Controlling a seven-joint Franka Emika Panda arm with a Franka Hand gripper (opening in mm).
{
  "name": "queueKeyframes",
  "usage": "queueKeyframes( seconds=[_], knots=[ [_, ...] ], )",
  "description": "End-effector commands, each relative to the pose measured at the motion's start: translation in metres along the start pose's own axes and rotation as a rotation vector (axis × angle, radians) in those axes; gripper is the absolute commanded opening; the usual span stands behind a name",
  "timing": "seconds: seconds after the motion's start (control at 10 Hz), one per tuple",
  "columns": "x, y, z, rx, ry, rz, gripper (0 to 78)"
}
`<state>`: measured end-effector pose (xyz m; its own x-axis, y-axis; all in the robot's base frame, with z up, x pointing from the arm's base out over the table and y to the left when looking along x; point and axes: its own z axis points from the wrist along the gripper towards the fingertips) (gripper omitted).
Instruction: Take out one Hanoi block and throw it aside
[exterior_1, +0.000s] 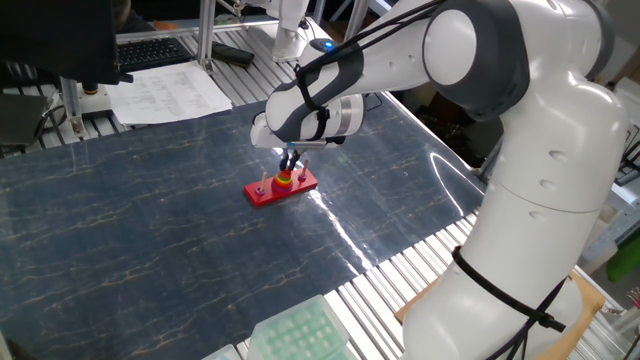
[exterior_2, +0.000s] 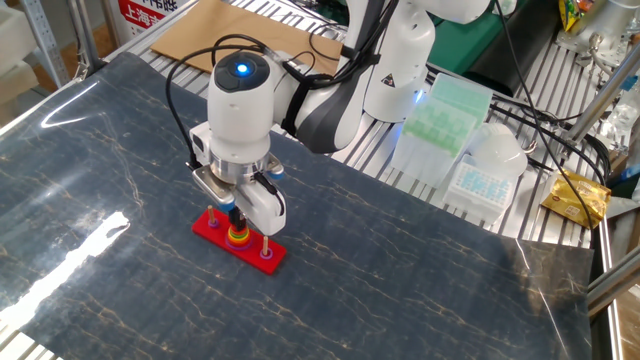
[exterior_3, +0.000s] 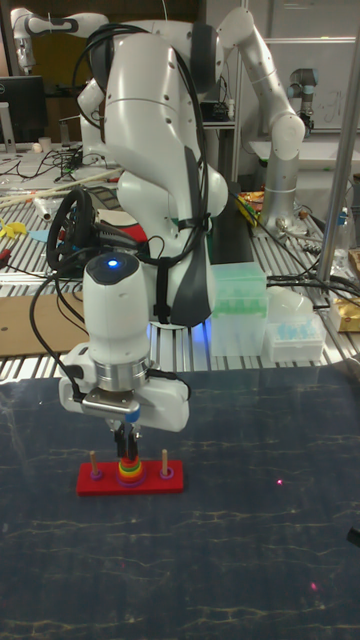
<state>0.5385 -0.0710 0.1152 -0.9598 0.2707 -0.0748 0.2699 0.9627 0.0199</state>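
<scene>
Jaws (exterior_3: 125, 447) — narrowed around red ring (exterior_3: 126, 463) — middle peg

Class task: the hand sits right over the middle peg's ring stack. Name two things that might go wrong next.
1. The hand is closed in tight at the top of the stack; it may pinch the peg, lifting the red base too.
2. The small Hanoi block is hidden, so the fingers may catch the yellow ring instead.

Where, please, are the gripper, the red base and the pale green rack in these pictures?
gripper (exterior_3: 126, 444): tall fixed view, between its fingertips above the middle peg.
red base (exterior_3: 175, 482): tall fixed view, bare right end.
pale green rack (exterior_2: 440, 108): the other fixed view, top face.
</scene>
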Motion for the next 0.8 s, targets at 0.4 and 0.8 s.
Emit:
queueKeyframes(
  seconds=[0.4, 0.8],
  knots=[
    [-0.0009, 0.0000, -0.0009, 0.000, -0.003, 0.000, 1.2],
    [-0.0008, 0.0004, -0.0014, 0.008, -0.010, -0.006, 1.2]
  ],
)
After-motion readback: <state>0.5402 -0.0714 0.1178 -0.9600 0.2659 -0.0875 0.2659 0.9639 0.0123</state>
